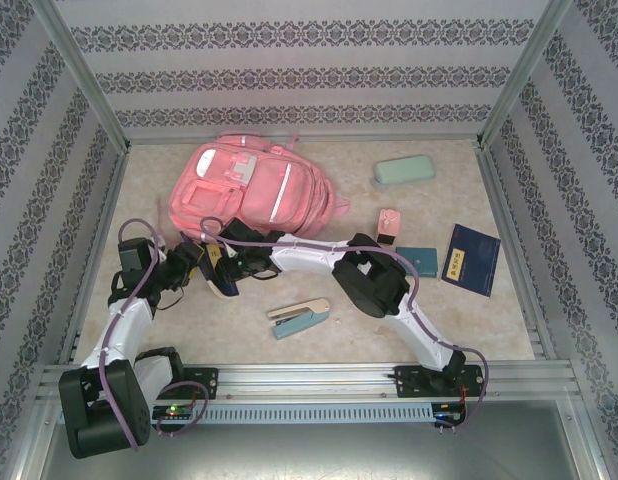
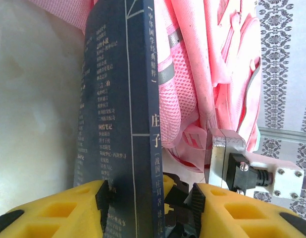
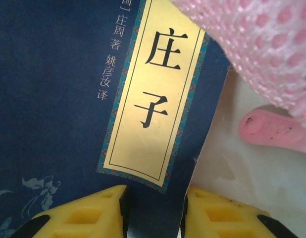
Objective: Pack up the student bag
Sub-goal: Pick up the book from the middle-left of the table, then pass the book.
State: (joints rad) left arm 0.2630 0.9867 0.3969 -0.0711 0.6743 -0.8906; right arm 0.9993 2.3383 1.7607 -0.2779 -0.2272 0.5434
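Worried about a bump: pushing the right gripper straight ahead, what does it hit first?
The navy book, its cover squarely ahead of the right gripper and perhaps already touching. The student bag mesh sits off to one side.

The book [image 3: 69, 99] between the right gripper's [image 3: 154, 196] yellow, black-padded fingers is navy. Its gold title label has black characters and a patterned teal border, with pale floral sprigs above the left finger. The left gripper [image 2: 149, 192] is yellow too, and the spine between its fingers bears white lettering. Beyond it, the student bag [image 2: 207, 74] is pink with mesh netting and a silver-grey strip. The walls [image 1: 289, 75] are white, banded with dark floral stripes.
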